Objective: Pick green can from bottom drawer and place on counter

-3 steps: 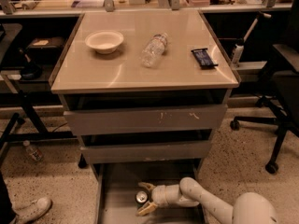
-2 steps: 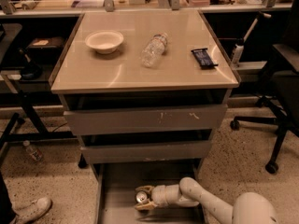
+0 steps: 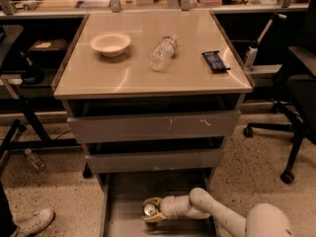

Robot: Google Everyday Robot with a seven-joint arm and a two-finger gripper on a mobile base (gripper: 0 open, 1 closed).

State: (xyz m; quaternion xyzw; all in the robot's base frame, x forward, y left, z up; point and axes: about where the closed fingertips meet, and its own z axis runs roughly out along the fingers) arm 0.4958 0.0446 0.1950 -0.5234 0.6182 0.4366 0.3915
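Camera view takes in one cabinet with three grey metal drawers under a glossy beige square surface [image 3: 123, 78] edged in thin metal. On that surface lie three things: one round, shallow cream bowl [image 3: 110, 43]; one clear plastic water bottle [image 3: 163, 52] lying on its side near the middle; and one dark flat snack wrapper [image 3: 216, 61] toward the right edge. All three are well apart from each other.

The top drawer [image 3: 153, 125] and middle drawer [image 3: 153, 160] show flat grey fronts, the top one scuffed with pale marks, and their insides are in shadow. The bottom drawer [image 3: 126, 201] is pulled out furthest, with a flat grey floor and low sides. In it is one green can [image 3: 149, 210] — small, metal, cylindrical, its silver top turned toward the camera.

The single pincer [image 3: 147, 211] sits on a smooth white arm [image 3: 217, 214] that reaches in from the lower right. It is down inside the bottom drawer, its two tan fingers [image 3: 154, 201] clamped on the green can, one on each side.

On the speckled floor are one small bottle [image 3: 34, 159] at left, one pale shoe [image 3: 32, 221] in the corner, and one black wheeled chair [image 3: 303, 78] at right.
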